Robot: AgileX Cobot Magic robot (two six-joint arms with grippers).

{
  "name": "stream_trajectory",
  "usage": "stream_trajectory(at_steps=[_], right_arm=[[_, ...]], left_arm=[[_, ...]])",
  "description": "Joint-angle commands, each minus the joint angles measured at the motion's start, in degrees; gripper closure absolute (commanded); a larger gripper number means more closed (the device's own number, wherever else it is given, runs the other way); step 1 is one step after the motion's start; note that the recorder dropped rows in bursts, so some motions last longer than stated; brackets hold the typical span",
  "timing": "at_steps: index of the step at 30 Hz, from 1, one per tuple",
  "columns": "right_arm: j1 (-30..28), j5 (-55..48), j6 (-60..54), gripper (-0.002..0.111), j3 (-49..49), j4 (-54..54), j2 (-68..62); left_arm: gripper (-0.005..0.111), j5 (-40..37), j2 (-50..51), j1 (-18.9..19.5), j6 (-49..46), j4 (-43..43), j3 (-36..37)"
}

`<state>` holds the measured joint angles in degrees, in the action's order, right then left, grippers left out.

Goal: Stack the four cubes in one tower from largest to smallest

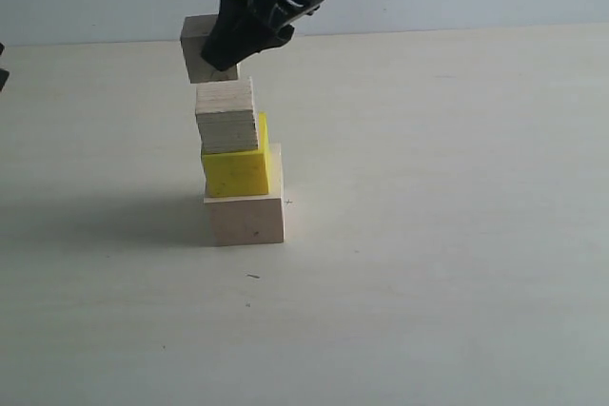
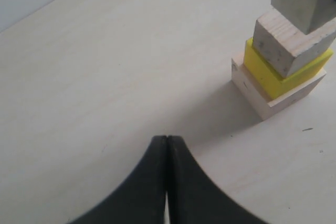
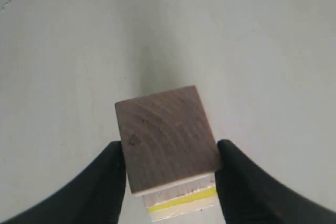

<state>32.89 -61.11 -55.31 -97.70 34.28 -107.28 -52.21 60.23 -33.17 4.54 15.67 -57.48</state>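
Note:
Three cubes stand stacked on the table: the large pale wood cube (image 1: 245, 221) at the bottom, the yellow cube (image 1: 235, 171) on it, and the layered-edge wood cube (image 1: 226, 116) on top. My right gripper (image 1: 226, 52) reaches across from above and is shut on the smallest wood cube (image 1: 198, 45). It holds the cube just over the stack, offset a little to the left. In the right wrist view that cube (image 3: 167, 137) sits between the black fingers (image 3: 113, 174), with the yellow cube (image 3: 181, 200) showing as a strip below. My left gripper (image 2: 167, 139) is shut and empty, well away from the stack (image 2: 286, 43).
The pale tabletop (image 1: 447, 235) stretches around the stack, with a light wall behind it. A dark object (image 1: 3, 68) shows at the far left edge of the exterior view. The stack's shadow falls to the left.

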Motion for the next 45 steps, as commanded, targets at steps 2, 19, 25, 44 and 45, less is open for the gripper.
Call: stream_trajectory(at_steps=[2, 19, 25, 44, 45], right_arm=[[0.1, 4.7, -0.4, 0.108, 3.9, 0.9, 0.5], [0.0, 3.9, -6.2, 0.108, 4.8, 2.7, 0.7], [0.0, 4.5, -6.0, 0.108, 4.8, 2.3, 0.7], [0.1, 3.9, -4.1, 0.108, 4.8, -0.2, 0.7], [0.1, 3.9, -4.1, 0.108, 4.8, -0.2, 0.7]], left_arm=[[0.107, -1.1, 0.2, 0.1, 0.3, 0.2, 0.2], [0.107, -1.6, 0.2, 0.1, 0.3, 0.2, 0.2], [0.107, -1.6, 0.2, 0.1, 0.3, 0.2, 0.2], [0.107, -1.3, 0.2, 0.1, 0.3, 0.2, 0.2], [0.107, -1.3, 0.2, 0.1, 0.3, 0.2, 0.2]])
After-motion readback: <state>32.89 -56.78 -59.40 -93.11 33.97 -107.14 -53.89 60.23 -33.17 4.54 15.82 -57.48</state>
